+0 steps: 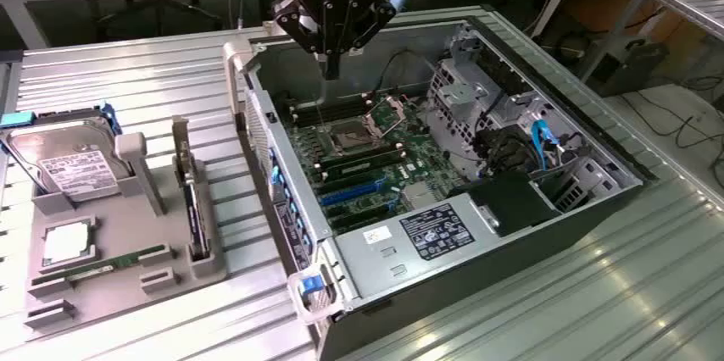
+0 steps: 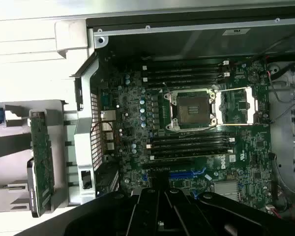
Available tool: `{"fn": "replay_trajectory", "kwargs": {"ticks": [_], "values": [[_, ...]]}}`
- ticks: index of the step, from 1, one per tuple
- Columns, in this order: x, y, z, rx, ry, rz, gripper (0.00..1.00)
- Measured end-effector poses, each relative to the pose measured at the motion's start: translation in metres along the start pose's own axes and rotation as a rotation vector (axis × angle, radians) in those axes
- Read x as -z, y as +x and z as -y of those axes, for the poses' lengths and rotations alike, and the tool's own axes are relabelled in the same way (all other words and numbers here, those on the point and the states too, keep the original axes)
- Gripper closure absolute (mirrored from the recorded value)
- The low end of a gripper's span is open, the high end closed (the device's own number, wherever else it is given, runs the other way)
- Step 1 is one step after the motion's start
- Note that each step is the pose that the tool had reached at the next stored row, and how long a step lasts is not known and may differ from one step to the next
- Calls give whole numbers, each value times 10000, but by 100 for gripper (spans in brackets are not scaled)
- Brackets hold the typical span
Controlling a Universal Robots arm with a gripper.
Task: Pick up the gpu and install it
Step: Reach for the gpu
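The gpu (image 1: 192, 200) is a thin green card standing on edge in a slot of the grey holder (image 1: 125, 289), to the exterior view's left of the open computer case (image 1: 374, 251). The wrist view shows the gpu (image 2: 42, 162) edge-on beside the case wall. My gripper (image 1: 329, 71) hangs over the back part of the motherboard (image 1: 374, 158), above the memory slots, well apart from the gpu. Its fingers are shut with nothing between them. The gripper (image 2: 160, 196) looks down on the motherboard's open CPU socket (image 2: 192, 109) and blue card slots (image 2: 187, 174).
The grey holder also carries a silver hard drive (image 1: 74, 166), a CPU chip (image 1: 68, 242) and a slim RAM stick (image 1: 108, 263). Inside the case are a power supply (image 1: 436, 230), drive cages (image 1: 476, 90) and blue cables (image 1: 541, 141). The ribbed metal table (image 1: 565, 293) lies all around.
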State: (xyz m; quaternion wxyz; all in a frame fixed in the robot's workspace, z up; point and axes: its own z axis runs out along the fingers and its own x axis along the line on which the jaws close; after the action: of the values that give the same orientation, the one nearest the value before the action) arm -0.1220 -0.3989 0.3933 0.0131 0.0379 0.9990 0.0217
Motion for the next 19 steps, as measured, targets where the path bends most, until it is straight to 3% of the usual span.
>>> {"fn": "replay_trajectory", "kwargs": {"ticks": [12,17,19], "values": [[2,16,6,-2,2,-1,89],[9,199,84,-1,0,0,89],[16,359,145,0,1,0,89]]}}
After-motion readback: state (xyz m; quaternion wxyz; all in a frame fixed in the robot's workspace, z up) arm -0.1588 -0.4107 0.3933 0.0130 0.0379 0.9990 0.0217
